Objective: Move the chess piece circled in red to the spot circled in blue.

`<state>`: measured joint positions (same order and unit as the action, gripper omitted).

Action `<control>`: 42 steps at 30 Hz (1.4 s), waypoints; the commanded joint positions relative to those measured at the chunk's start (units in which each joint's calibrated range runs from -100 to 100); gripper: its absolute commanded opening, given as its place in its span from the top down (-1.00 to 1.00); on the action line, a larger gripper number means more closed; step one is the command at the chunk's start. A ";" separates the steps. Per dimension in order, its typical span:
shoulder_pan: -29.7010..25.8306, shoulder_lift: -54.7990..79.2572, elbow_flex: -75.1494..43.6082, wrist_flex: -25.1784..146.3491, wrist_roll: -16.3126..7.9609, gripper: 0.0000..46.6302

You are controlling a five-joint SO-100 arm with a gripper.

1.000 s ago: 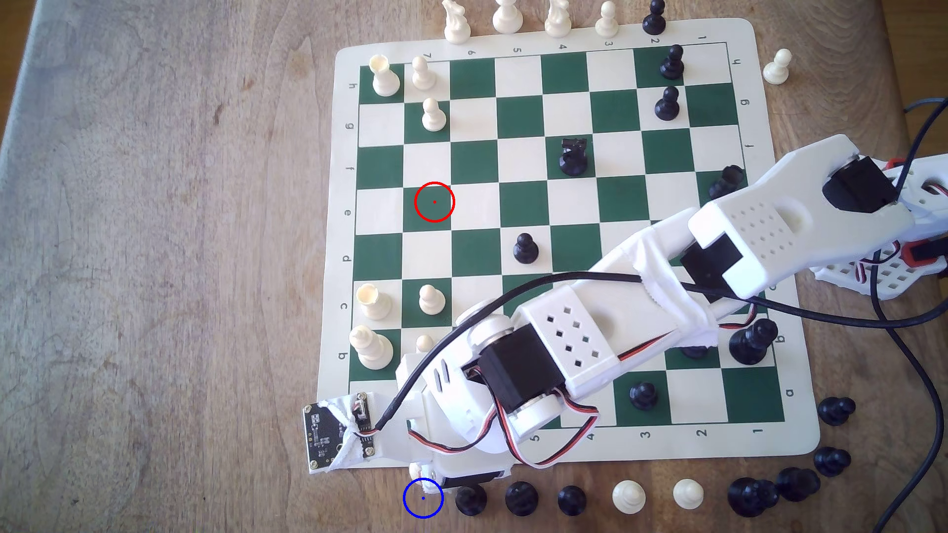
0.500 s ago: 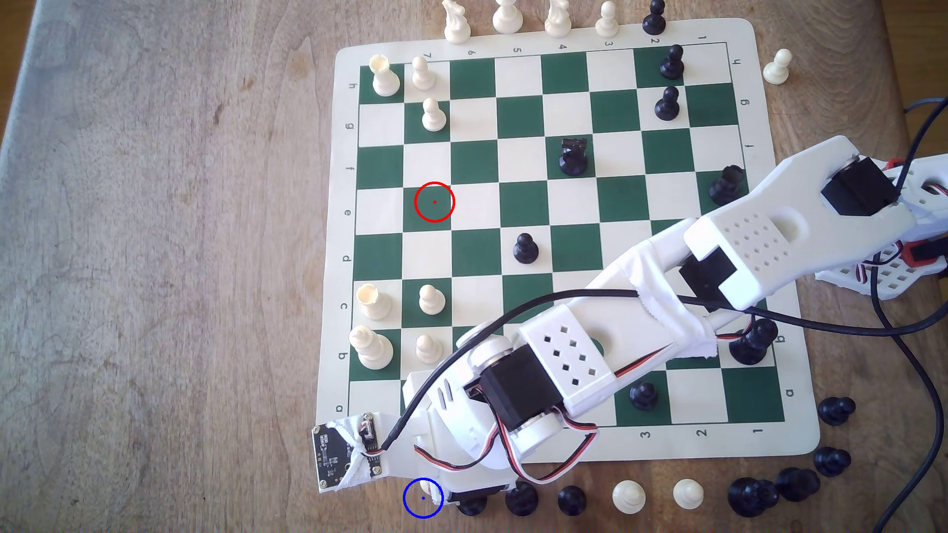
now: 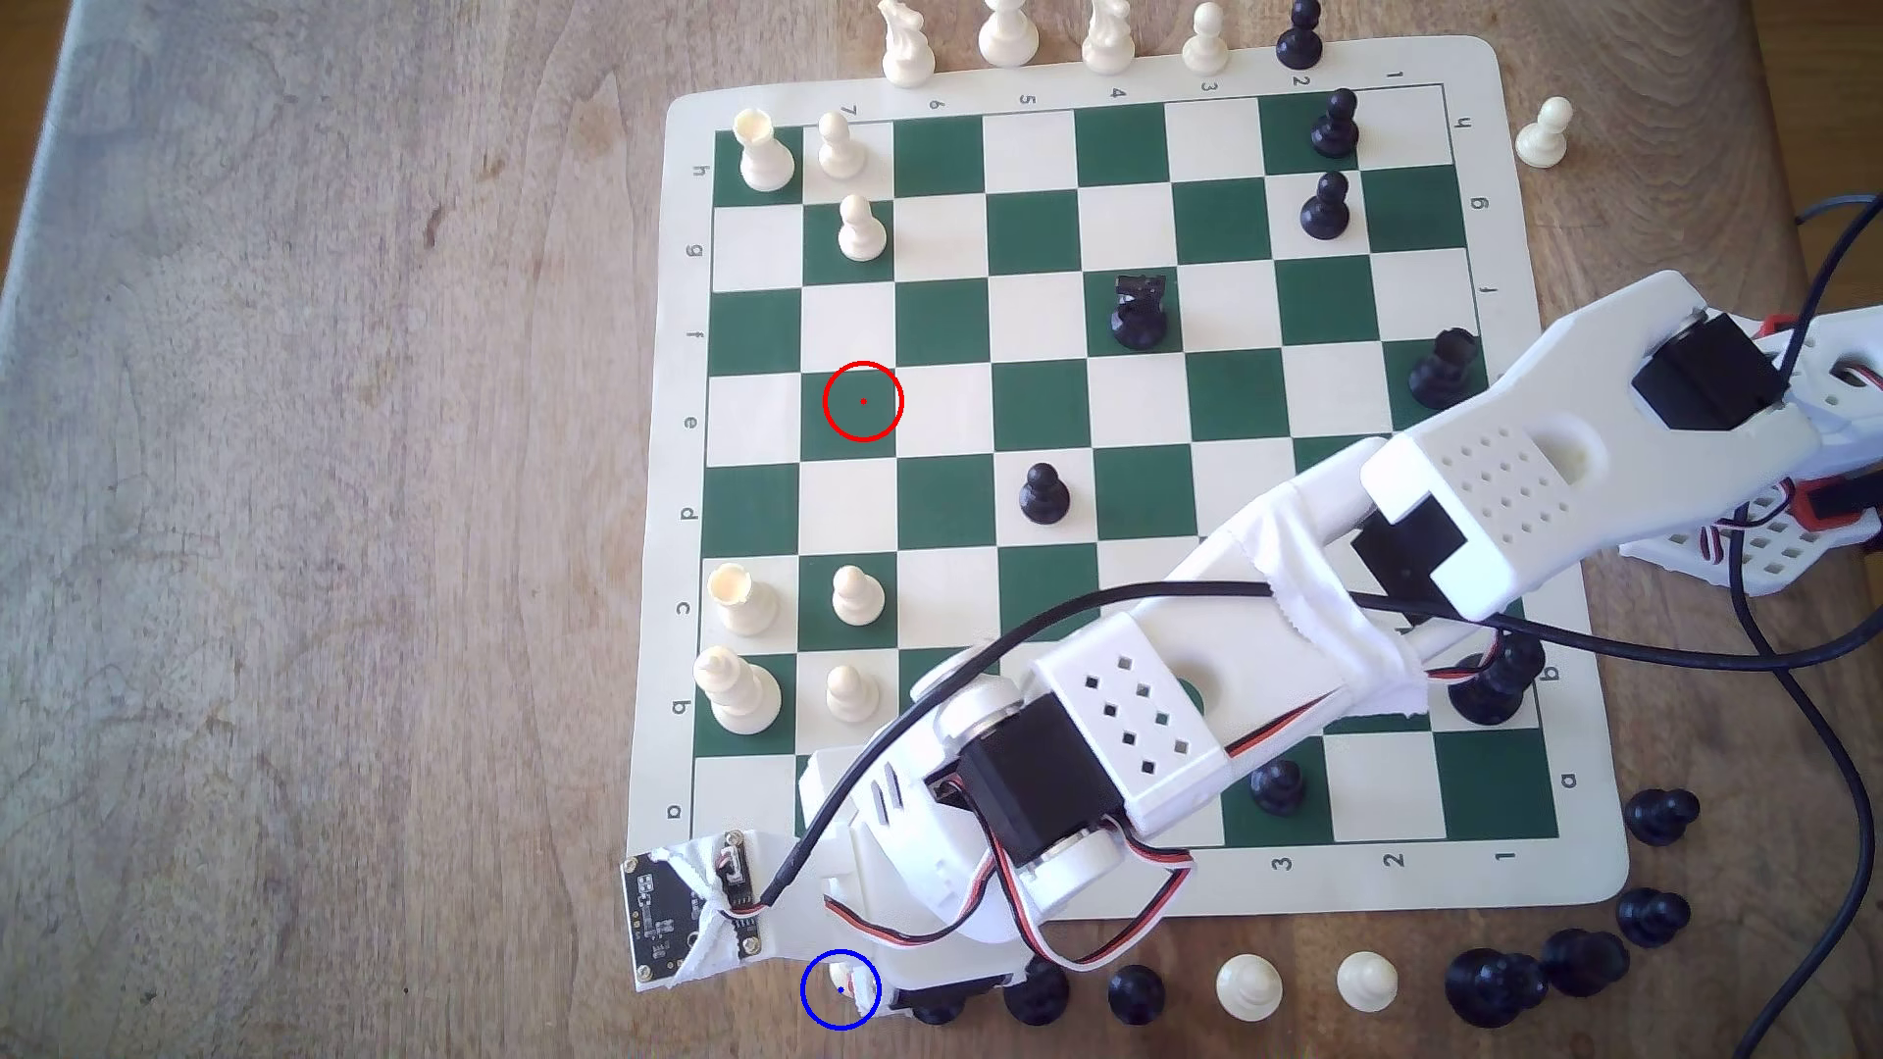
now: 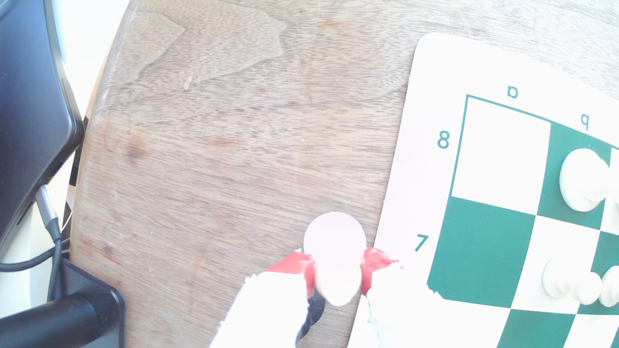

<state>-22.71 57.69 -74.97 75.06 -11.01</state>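
My gripper [image 3: 858, 983] hangs over the bare wood just below the chessboard's bottom edge in the exterior view, shut on the chess piece [image 3: 848, 976], a cream-white pawn. The pawn sits inside the blue-circled spot [image 3: 821, 1006], at its upper right. In the wrist view the pawn's round base [image 4: 335, 236] faces the camera, pinched between the red-padded fingertips [image 4: 299, 264] of the gripper [image 4: 338, 271]. Whether the base touches the wood I cannot tell. The red circle [image 3: 863, 401] marks a bare green square.
A row of black pawns [image 3: 1036, 993] and white pieces [image 3: 1249, 986] runs to the exterior view's right of the spot, the nearest one half under the gripper. The board [image 3: 652, 611] carries a white pawn [image 3: 851, 692] and bishop [image 3: 736, 692] near the wrist. A dark device [image 4: 30, 100] lies at the table's edge.
The arm lowered the pawn a little at the blue circle, with hardly any sideways travel. Over the last half second it barely moved.
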 commanded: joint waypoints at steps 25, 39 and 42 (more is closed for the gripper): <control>-0.16 -2.42 -3.64 -1.51 -0.15 0.27; -0.40 -22.80 10.69 -2.99 -1.51 0.00; -0.87 -27.89 16.94 -4.22 -1.51 0.00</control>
<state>-22.71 43.86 -62.49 72.75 -12.38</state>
